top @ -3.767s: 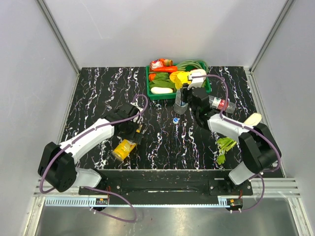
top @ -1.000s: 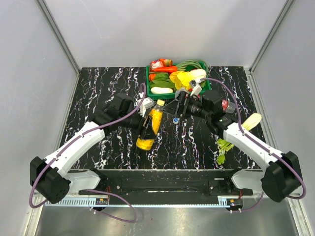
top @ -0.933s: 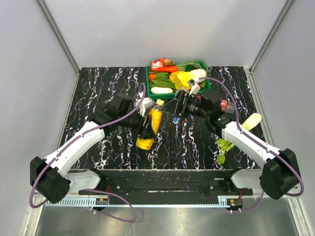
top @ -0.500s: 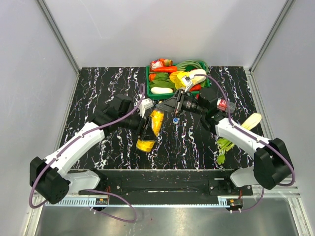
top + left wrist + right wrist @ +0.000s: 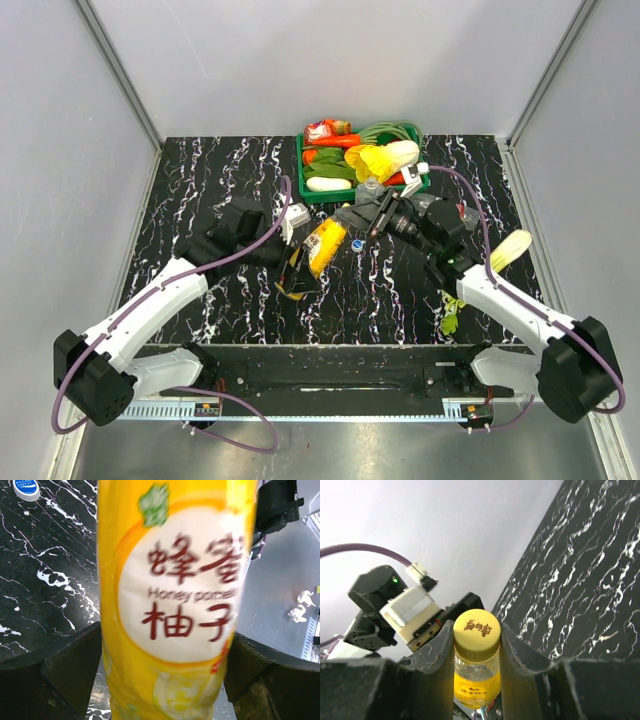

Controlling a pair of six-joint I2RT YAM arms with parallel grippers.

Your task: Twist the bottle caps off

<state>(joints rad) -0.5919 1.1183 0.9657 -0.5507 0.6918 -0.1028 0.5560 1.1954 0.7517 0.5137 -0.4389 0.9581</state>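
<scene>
Left: on the black marbled table (image 5: 200,190), left gripper (image 5: 297,262) astride the lower body of the honey-pomelo bottle (image 5: 175,605), one finger (image 5: 65,675) just beside each flank. Impossible to tell whether pressing or slack.

Centre: bottle tilted, base toward the near edge, neck toward the green tray (image 5: 302,170) of vegetables. Yellow label with red Chinese characters and "Honey pomelo" facing the left wrist camera. At the neck: yellow cap (image 5: 476,628), seated on the bottle, printed top facing the right wrist camera.

Right: right gripper (image 5: 352,214) closed on the yellow cap, fingers (image 5: 520,655) pressed against its two opposite sides. Just right of the bottle, loose on the table: blue cap (image 5: 357,243), top up, apart from both grippers.
</scene>
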